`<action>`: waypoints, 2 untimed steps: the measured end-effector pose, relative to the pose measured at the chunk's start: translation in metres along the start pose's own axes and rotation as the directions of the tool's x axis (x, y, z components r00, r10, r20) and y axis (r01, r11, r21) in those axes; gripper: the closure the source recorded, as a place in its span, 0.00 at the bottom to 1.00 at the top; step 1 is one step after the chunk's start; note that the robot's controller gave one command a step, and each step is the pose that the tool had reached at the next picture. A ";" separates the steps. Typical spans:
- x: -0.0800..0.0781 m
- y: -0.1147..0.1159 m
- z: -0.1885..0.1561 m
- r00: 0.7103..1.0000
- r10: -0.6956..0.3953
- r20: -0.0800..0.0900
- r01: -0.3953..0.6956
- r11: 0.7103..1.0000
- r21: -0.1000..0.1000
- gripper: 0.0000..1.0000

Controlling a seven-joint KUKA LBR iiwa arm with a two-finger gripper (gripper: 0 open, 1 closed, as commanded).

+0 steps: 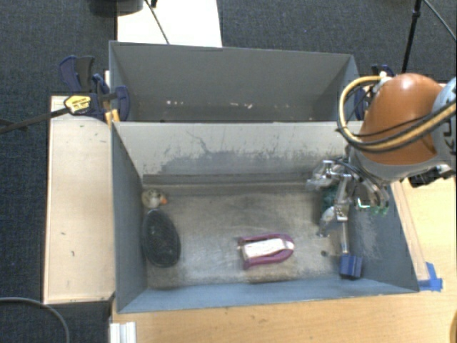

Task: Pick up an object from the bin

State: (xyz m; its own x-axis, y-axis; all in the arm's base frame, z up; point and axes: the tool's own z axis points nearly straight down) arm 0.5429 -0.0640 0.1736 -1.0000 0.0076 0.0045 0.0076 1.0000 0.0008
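Gripper (334,200) low in grey bin (235,148), right of purple-and-white packet (265,250) and slightly farther back; open or closed not determinable. Blue-ended metal tool (348,264) right of packet, just beneath gripper; contact unclear. Black oval object (160,239) and small round item (152,199) well left of packet.

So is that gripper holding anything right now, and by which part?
Cannot tell. The gripper is down at the right end of the bin, beside a small blue thing; the purple packet lies free on the floor.
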 end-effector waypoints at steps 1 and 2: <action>0.049 0.032 0.058 0.989 -0.146 0.000 0.146 0.989 -0.001 0.00; 0.051 0.079 0.103 0.976 -0.216 0.013 0.216 0.976 0.003 0.00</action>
State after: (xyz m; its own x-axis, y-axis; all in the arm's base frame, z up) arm 0.4917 0.0155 0.0711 -0.9780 -0.2083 -0.0084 -0.2083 0.9781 -0.0007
